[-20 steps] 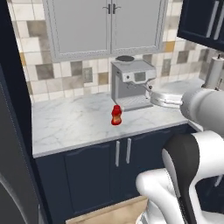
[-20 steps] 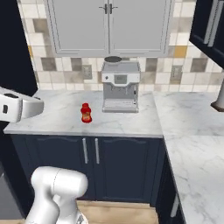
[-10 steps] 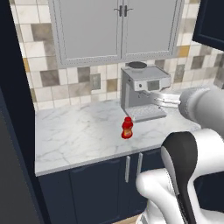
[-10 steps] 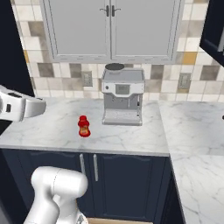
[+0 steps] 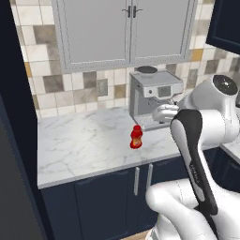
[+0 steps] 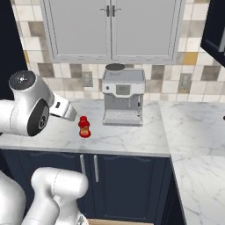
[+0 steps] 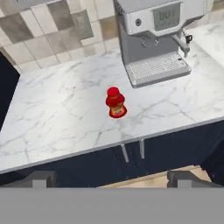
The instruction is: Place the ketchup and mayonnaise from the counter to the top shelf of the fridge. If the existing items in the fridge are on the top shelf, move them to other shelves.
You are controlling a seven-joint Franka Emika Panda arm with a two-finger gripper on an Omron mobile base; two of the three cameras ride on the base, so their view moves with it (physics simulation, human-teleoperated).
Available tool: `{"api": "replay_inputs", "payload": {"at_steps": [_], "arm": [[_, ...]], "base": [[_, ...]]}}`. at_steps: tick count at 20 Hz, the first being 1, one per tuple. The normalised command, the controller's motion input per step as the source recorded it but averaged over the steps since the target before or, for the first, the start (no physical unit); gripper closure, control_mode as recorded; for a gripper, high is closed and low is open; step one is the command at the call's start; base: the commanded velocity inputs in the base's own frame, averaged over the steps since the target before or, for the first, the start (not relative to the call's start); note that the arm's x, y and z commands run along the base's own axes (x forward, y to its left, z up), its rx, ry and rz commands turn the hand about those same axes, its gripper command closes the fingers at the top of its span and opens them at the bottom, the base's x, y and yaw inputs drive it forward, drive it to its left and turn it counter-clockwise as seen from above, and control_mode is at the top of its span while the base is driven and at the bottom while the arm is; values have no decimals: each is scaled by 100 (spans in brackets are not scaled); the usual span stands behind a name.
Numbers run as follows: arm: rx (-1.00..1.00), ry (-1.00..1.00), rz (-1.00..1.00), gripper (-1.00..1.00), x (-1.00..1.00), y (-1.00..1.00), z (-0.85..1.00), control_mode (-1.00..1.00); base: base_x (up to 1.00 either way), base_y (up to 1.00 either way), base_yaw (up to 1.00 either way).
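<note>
The ketchup (image 5: 136, 137) (image 6: 84, 127) (image 7: 115, 103) is a small red bottle standing upright on the marble counter (image 5: 79, 145) (image 6: 132, 138) (image 7: 57, 113), just left of the coffee machine. My gripper (image 7: 113, 179) is open, its two fingertips spread wide with nothing between them. It hovers high in front of the counter edge, with the bottle straight ahead and well apart from it. The white hand (image 6: 63, 110) (image 5: 164, 112) is higher than the bottle. The mayonnaise, the fridge and its top shelf are out of view.
A grey coffee machine (image 5: 152, 96) (image 6: 124, 96) (image 7: 157, 39) stands against the tiled wall right of the bottle. Grey wall cabinets (image 5: 124, 30) hang above. Navy cabinet doors (image 6: 127, 184) lie below the worktop. A tall dark panel (image 5: 16, 140) bounds the counter's left end.
The whole picture has shifted, so the base has moved; the counter now looks closer. The arm's elbow has lifted higher. The ketchup still stands in its place by the coffee machine.
</note>
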Motion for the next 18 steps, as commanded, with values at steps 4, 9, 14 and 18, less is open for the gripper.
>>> {"api": "replay_inputs", "payload": {"at_steps": [4,9,14,18], "arm": [[0,47,15,-100,97,0,-82,-100],[-8,33,3,-100,100,10,-95,-100],[-16,5,0,-100,100,16,-80,-100],[-12,0,0,-100,96,18,-40,-100]], "base": [[0,0,0],[0,0,0],[0,0,0],[0,0,0]]}}
